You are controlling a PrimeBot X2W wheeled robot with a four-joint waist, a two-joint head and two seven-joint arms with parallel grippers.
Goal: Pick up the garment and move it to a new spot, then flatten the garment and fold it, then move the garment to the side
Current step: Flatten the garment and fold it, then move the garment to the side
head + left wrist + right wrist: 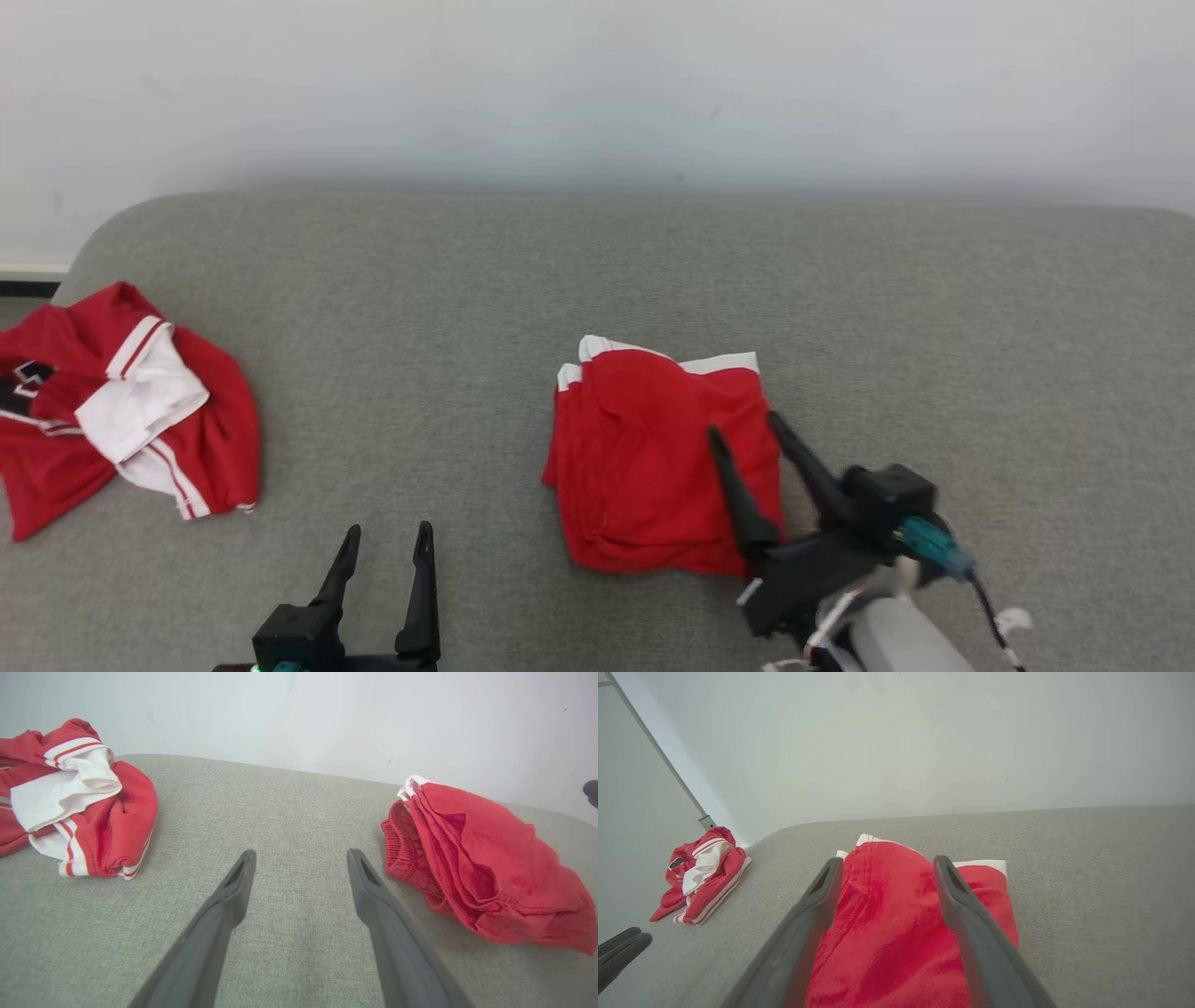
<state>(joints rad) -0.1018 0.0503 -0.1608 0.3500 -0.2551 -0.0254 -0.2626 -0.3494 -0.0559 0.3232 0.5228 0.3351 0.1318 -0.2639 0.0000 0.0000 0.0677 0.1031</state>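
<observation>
Head view puts the left gripper (pixel 389 529) at the near edge of the grey cushion (pixel 420 308), fingers spread with nothing between them. The right gripper (pixel 744 427) hangs over the garment's near right part, fingers apart, gripping nothing. The garment (pixel 653 457), red with white trim, lies folded in a compact stack around the cushion's middle. It looks light, soft and limp. Its layers would probably slip apart if lifted by one edge, so pinching through the whole thick near fold seems safest. A crumpled red-and-white jersey (pixel 131 411) sits at the cushion's left edge, well apart from the garment. Nothing blocks the cushion's right side. A pale wall (pixel 597 84) rises beyond the cushion's far edge.
</observation>
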